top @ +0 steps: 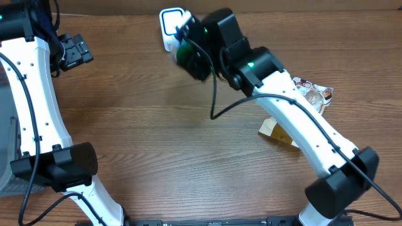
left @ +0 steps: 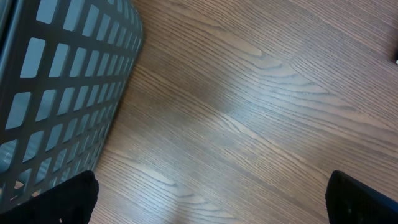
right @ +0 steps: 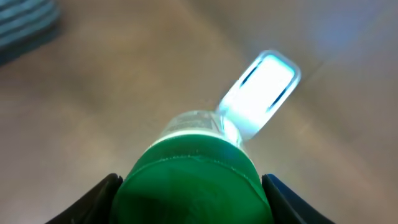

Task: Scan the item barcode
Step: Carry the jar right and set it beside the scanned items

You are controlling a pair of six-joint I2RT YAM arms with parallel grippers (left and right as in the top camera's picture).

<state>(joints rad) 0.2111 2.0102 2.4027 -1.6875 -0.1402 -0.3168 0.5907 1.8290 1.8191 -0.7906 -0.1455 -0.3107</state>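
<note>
We see the right hand (top: 191, 50) reaching out over the middle of the tabletop's (top: 144, 125) far edge, its fingers (right: 102, 196) drawn partway in and pressed on either side of a bottle (top: 183, 55). From the right wrist view the grip sits on the bottle's wide green cap (right: 196, 180), with a finger tight against each flank of it. The clear body beyond the cap points away from the camera. The bottle is held up off the wood, just in front of the scanner (top: 171, 22).

The scanner is a small white unit standing at the far edge, and its window (right: 261, 93) glows bright pale blue. In the wrist view the clear end of the bottle overlaps the lower end of that window. We cannot tell whether the two touch, and we cannot make out a barcode in the blur.

The left hand (top: 75, 51) hangs near the far-left corner, well apart from the bottle, with its fingers (left: 68, 202) spread as wide as they go and nothing between them, only bare wood below. A grey slatted basket (left: 62, 93) stands at the left edge beside it.

Toward the right edge, a printed snack packet (top: 312, 93) lies beside the right arm. A tan package (top: 275, 130) shows partly from under that arm.
</note>
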